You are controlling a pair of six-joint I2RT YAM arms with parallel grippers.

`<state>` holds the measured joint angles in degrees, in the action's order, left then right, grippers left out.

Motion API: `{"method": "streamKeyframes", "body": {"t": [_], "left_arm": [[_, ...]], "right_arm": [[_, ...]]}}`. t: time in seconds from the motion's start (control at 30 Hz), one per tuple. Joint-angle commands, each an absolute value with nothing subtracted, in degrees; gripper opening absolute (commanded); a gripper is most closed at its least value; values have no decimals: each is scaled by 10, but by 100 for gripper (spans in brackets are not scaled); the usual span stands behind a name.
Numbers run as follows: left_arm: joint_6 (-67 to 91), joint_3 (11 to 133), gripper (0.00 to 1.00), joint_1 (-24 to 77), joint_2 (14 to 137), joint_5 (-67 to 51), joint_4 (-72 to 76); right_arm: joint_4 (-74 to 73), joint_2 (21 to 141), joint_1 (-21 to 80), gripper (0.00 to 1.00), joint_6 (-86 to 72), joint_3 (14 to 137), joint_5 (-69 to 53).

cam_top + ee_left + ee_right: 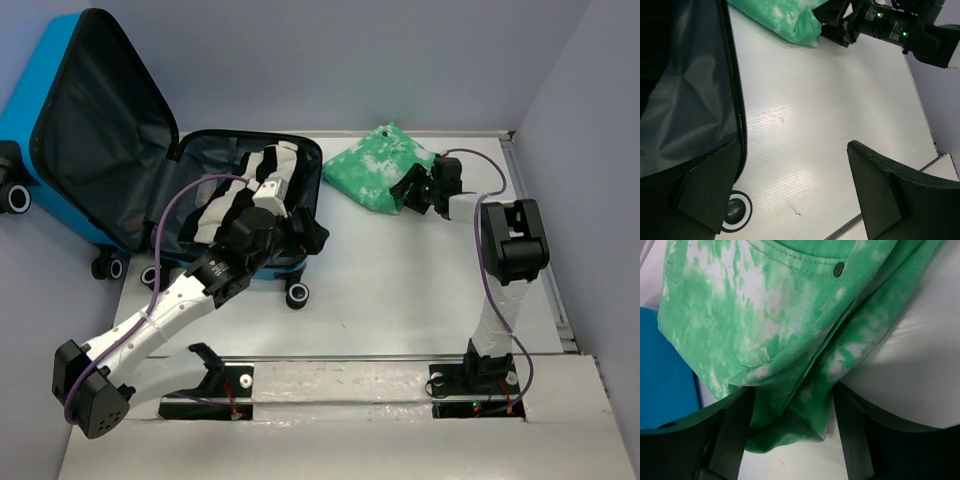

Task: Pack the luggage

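The blue suitcase (40,130) lies open at the back left, its lid leaning up and showing black lining (110,130). A black-and-white striped garment (265,175) lies in the lower half. My left gripper (303,236) hovers over the suitcase's right edge; in the left wrist view it (795,190) is open and empty, beside the lining (685,100). A green-and-white tie-dye garment (378,168) lies on the table at the back. My right gripper (408,190) is at its right end; in the right wrist view it (790,430) is open, its fingers either side of the garment's (765,315) folded edge.
A suitcase wheel (732,212) sits under my left gripper, and more wheels (297,294) line the case's near side. A raised rim (512,170) bounds the white table at the right. The blue shell also shows in the right wrist view (665,370).
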<state>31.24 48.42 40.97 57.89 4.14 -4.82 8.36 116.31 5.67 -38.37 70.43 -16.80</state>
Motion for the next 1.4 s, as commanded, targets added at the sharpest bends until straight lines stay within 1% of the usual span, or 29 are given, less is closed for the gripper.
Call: {"method": "streamKeyframes", "body": {"t": [0.0, 0.07, 0.1, 0.13, 0.2, 0.27, 0.33, 0.37, 0.4, 0.47, 0.53, 0.6, 0.63, 0.73, 0.77, 0.83, 0.9, 0.97, 1.07, 1.17, 1.2, 1.23, 1.27, 1.3, 1.33, 1.37], "left_arm": [[326, 494, 99, 451, 610, 63, 3], [329, 498, 99, 462, 622, 69, 16], [331, 502, 99, 471, 635, 70, 25], [334, 505, 99, 475, 643, 71, 29], [336, 515, 99, 482, 664, 69, 38], [337, 544, 99, 495, 713, 68, 40], [341, 578, 99, 506, 763, 69, 47], [351, 589, 99, 518, 779, 70, 54], [359, 603, 99, 525, 808, 70, 76], [373, 615, 99, 533, 838, 74, 101], [398, 634, 99, 538, 893, 69, 126], [427, 643, 99, 541, 927, 62, 141], [437, 642, 99, 544, 955, 80, 162], [475, 633, 99, 548, 999, 110, 189], [483, 631, 99, 548, 1009, 137, 193], [499, 639, 99, 547, 1039, 162, 196], [501, 653, 99, 546, 1061, 187, 195], [502, 689, 99, 541, 1103, 185, 185], [491, 753, 99, 540, 1169, 177, 154], [496, 783, 99, 537, 1214, 165, 150], [497, 786, 99, 535, 1220, 163, 155], [497, 785, 96, 534, 1231, 155, 168], [497, 784, 89, 531, 1235, 155, 175], [501, 781, 79, 522, 1236, 149, 180], [502, 772, 45, 516, 1234, 147, 192], [503, 748, 30, 509, 1223, 144, 201]], "right_arm": [[126, 1182, 62, 52, -429, 681, -200], [126, 1178, 62, 30, -433, 675, -190], [126, 1166, 62, 13, -436, 671, -173], [127, 1157, 56, 8, -438, 663, -162], [126, 1132, 49, 7, -442, 625, -121], [127, 1083, 30, 7, -458, 587, -104], [131, 1042, 25, 7, -460, 521, -79], [133, 997, 19, 7, -460, 499, -72], [133, 973, 19, 7, -459, 452, -58], [134, 925, 19, 7, -461, 404, -48], [135, 850, 19, 7, -472, 332, -30], [135, 777, 19, 7, -489, 289, -28], [135, 754, 19, 7, -496, 253, -32], [134, 671, 19, 8, -515, 204, -64], [133, 651, 19, 8, -519, 176, -71], [124, 588, 19, 11, -518, 153, -92], [95, 552, 19, 12, -509, 137, -102], [76, 520, 19, 19, -495, 130, -124], [63, 505, 19, 36, -480, 127, -143], [45, 513, 19, 54, -446, 137, -162], [40, 513, 19, 56, -440, 141, -166], [37, 518, 19, 58, -432, 148, -170], [29, 517, 19, 59, -425, 154, -168], [5, 511, 19, 63, -408, 161, -162], [-7, 505, 19, 63, -397, 169, -143], [-31, 498, 19, 69, -389, 179, -129]]}}
